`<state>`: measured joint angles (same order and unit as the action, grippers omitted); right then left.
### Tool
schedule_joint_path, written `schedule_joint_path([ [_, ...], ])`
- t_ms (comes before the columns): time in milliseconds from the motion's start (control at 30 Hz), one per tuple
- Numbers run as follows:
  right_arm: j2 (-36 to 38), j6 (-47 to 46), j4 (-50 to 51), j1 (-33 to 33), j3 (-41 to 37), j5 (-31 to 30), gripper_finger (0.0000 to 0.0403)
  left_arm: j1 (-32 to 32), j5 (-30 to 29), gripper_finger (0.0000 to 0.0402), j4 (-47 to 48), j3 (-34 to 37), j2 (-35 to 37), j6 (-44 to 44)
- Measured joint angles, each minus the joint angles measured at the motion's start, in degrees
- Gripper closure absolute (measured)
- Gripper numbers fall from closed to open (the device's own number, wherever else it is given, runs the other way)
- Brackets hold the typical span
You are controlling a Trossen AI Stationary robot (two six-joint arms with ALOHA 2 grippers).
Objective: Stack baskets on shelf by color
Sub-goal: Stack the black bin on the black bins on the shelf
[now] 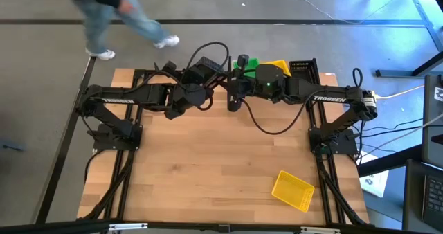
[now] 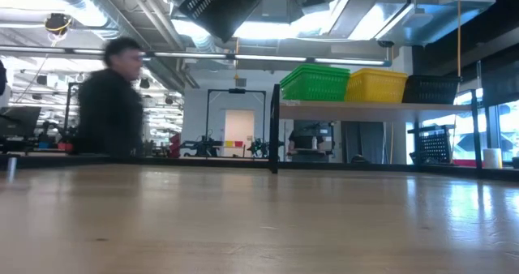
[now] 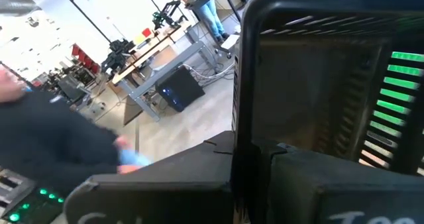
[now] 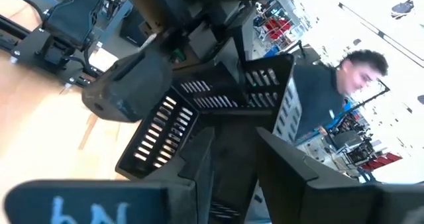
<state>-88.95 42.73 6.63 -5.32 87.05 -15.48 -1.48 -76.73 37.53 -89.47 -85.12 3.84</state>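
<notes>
A black basket [image 1: 205, 69] [image 2: 220, 3] hangs tilted high above the table's far middle, between both arms. My left gripper [image 1: 185, 97] [image 3: 252, 168] reaches it from the left and my right gripper [image 1: 234, 95] [image 4: 235, 159] from the right, the left shut on it, the right still part open. The shelf [image 2: 365, 107] at the far edge carries green baskets [image 2: 315, 83], yellow baskets [image 2: 376, 86] and a black basket [image 2: 434, 87] side by side. One yellow basket [image 1: 292, 190] lies on the table near the right front corner. My left gripper pinches the black basket's rim and wall [image 3: 246, 85] between its two fingers; the wall stands up past them. The basket is lifted clear and tilted. My right gripper has a wall near the basket's corner [image 4: 232, 128] between its fingers, opposite the left gripper [image 4: 129, 85].
A person [image 2: 109, 104] walks past beyond the table's far left. Another black basket [image 2: 434, 147] shows below the shelf board on the right. Black frame rails [image 1: 121, 185] run along both table sides. The wooden tabletop [image 1: 208, 165] stretches in front of the arms.
</notes>
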Motion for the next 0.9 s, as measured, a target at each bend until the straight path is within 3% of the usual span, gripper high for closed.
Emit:
schedule_joint_path([
  [233,0.00,-0.10,-0.80,0.00,0.00,-2.78,0.0295,0.04,0.43,0.0401,0.31,0.00,0.00,0.00],
  [900,-3.53,-0.41,-1.41,-2.75,0.02,-3.63,0.0298,-0.67,0.56,0.0401,0.01,0.00,0.00,-0.15],
])
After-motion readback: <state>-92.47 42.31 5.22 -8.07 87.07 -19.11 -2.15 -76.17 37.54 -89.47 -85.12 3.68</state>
